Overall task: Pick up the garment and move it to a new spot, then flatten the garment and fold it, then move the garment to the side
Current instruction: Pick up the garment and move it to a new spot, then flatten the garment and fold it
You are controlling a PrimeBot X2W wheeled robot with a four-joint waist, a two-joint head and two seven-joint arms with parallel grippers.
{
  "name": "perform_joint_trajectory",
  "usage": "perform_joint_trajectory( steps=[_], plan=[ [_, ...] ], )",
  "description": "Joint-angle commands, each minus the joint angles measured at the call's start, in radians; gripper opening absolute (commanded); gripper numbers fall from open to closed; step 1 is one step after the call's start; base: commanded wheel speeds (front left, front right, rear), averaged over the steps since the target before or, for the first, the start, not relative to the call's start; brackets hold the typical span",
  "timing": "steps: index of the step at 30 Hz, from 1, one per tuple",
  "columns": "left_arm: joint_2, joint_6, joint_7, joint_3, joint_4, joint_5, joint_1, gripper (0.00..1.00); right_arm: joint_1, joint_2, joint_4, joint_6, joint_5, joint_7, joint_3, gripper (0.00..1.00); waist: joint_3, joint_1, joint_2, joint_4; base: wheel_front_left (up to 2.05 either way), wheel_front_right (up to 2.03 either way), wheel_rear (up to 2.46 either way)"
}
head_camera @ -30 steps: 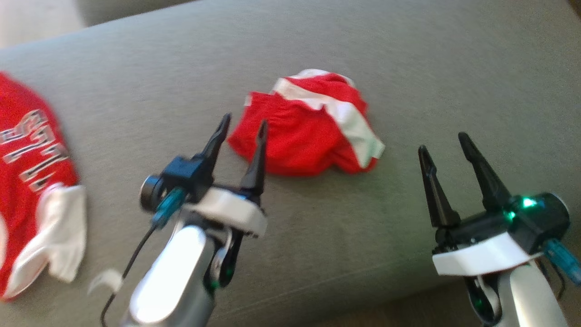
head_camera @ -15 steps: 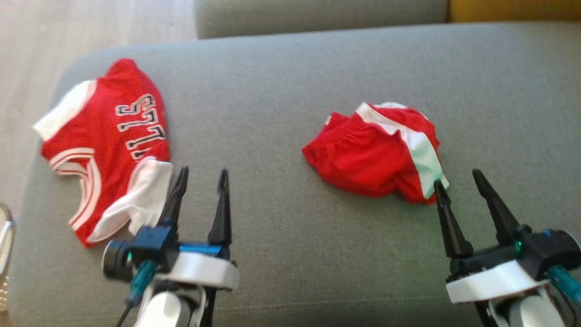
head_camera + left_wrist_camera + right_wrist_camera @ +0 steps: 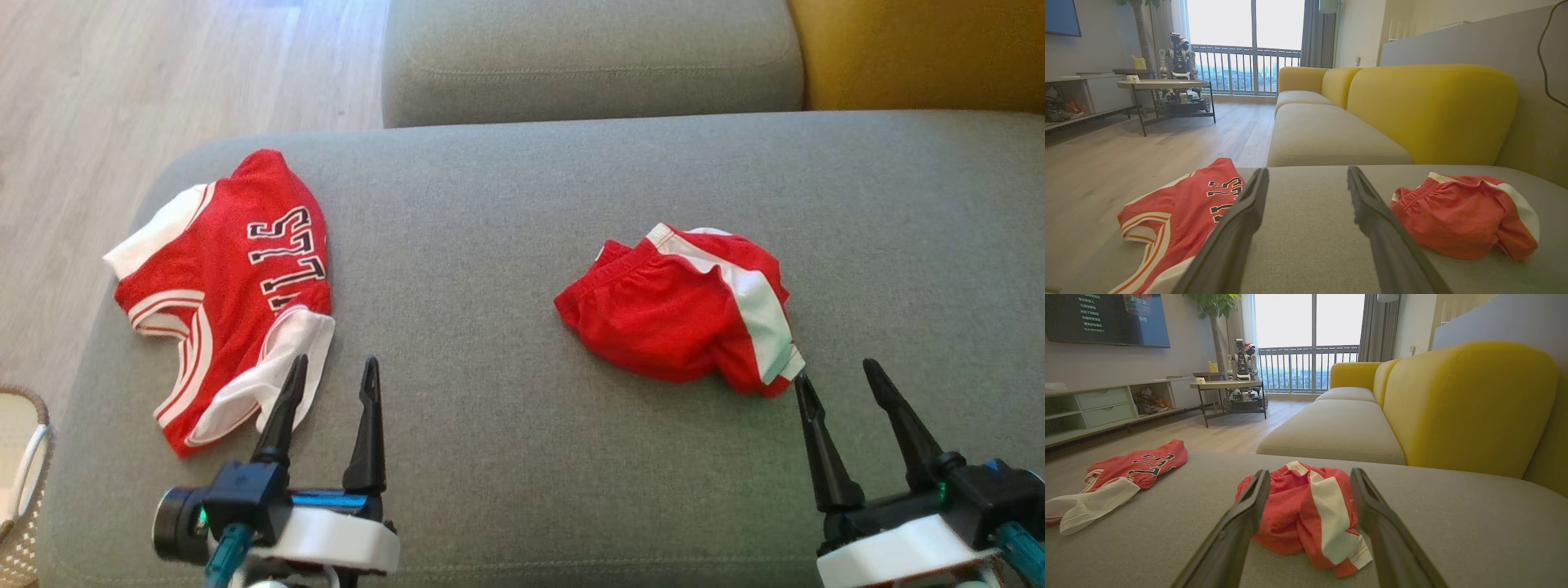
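Two red garments lie on the grey sofa seat (image 3: 506,457). A crumpled pair of red shorts (image 3: 678,318) with a white side stripe sits right of centre. A red jersey (image 3: 229,278) with white trim and lettering lies spread at the left end. My right gripper (image 3: 835,370) is open, its tips just short of the shorts' near right corner; in the right wrist view the shorts (image 3: 1290,514) lie just beyond the gripper (image 3: 1310,473). My left gripper (image 3: 335,361) is open beside the jersey's white hem. The left wrist view has the jersey (image 3: 1188,204) left and the shorts (image 3: 1457,216) right of the gripper (image 3: 1307,170).
A yellow backrest (image 3: 914,49) rises at the far right. A second grey cushion (image 3: 588,57) lies beyond the seat. Wooden floor (image 3: 163,73) borders the seat's left end, where a wicker basket (image 3: 20,482) stands. A low table with a wheeled robot (image 3: 1243,359) behind it stands far across the room.
The head camera has swung, bringing the whole jersey and the floor into view. My left gripper has gone from the shorts' left edge to beside the jersey. Both grippers stay open.
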Motion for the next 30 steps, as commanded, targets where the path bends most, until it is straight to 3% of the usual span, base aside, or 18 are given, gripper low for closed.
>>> perform_joint_trajectory(
  steps=[1,30],
  plan=[
    [-0.008,-0.010,-0.008,0.044,-0.040,0.018,-0.029,1.00,-0.018,-0.010,-0.031,0.000,0.004,-0.006,0.016,1.00,-0.007,0.0001,-0.0001,-0.003,0.00,0.00,0.00],
    [-0.025,-0.040,-0.008,0.066,0.003,0.075,-0.037,1.00,-0.022,-0.010,-0.028,0.000,0.000,-0.006,0.023,1.00,-0.007,0.0001,-0.0001,-0.026,0.00,0.00,0.00]
  ],
)
